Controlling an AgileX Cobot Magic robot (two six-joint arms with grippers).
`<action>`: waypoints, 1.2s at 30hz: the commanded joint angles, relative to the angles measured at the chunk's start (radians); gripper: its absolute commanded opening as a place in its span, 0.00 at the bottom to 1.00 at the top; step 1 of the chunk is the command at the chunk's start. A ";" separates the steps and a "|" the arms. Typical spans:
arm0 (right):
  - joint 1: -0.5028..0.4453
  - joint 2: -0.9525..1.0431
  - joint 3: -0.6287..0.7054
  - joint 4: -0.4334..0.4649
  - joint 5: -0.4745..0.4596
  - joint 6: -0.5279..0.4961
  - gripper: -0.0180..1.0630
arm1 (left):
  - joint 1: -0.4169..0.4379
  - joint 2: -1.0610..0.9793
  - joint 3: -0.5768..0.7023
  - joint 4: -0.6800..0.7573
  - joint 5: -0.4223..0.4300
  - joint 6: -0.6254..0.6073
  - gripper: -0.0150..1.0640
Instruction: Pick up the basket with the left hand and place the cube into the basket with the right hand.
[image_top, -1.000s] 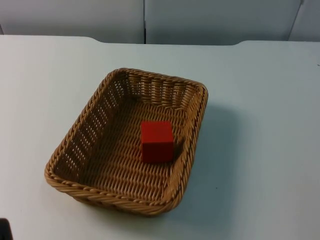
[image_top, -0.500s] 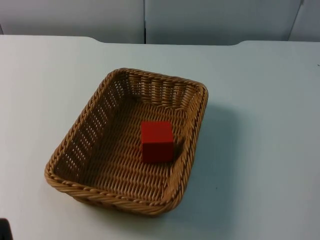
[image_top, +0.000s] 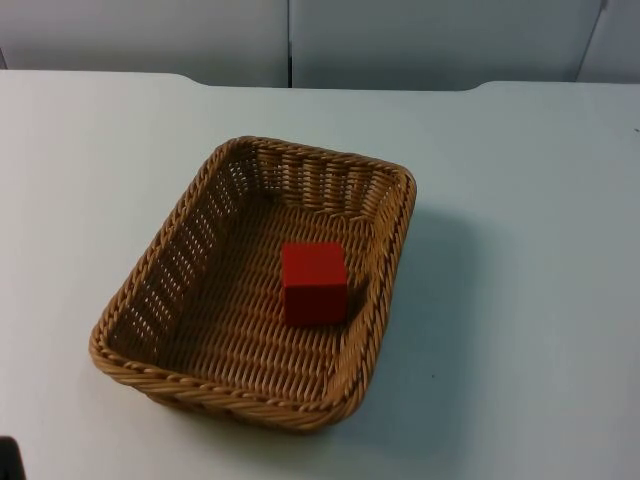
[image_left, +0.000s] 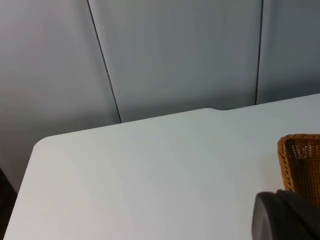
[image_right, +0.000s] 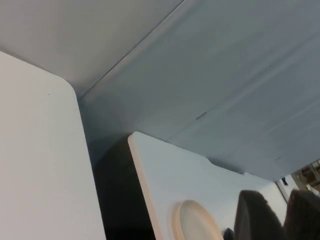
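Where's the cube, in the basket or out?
In. The cube sits on the woven floor of the basket, near its right wall, rim all around it.

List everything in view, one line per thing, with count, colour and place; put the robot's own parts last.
basket: one, brown wicker, on the middle of the table, tilted a little to the picture's right; a corner of it shows in the left wrist view.
cube: one, red, inside the basket on its floor, near the right wall.
table: one, white, running back to the partition wall.
partition wall: one, grey, behind the table.
round disc: one, cream, on a neighbouring white surface.
left gripper: one, black, beside the basket's corner.
right gripper: one, black, raised toward the wall.
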 joint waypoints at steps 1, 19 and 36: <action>-0.038 -0.009 0.003 -0.014 -0.002 0.004 0.20 | -0.002 -0.005 0.006 -0.010 -0.012 -0.007 0.01; -0.523 -0.394 0.003 -0.014 0.170 0.004 0.20 | -0.002 -0.005 0.006 -0.007 -0.012 -0.007 0.01; -0.602 -0.595 0.082 -0.014 0.876 0.603 0.20 | -0.002 -0.005 0.006 -0.007 -0.012 -0.007 0.01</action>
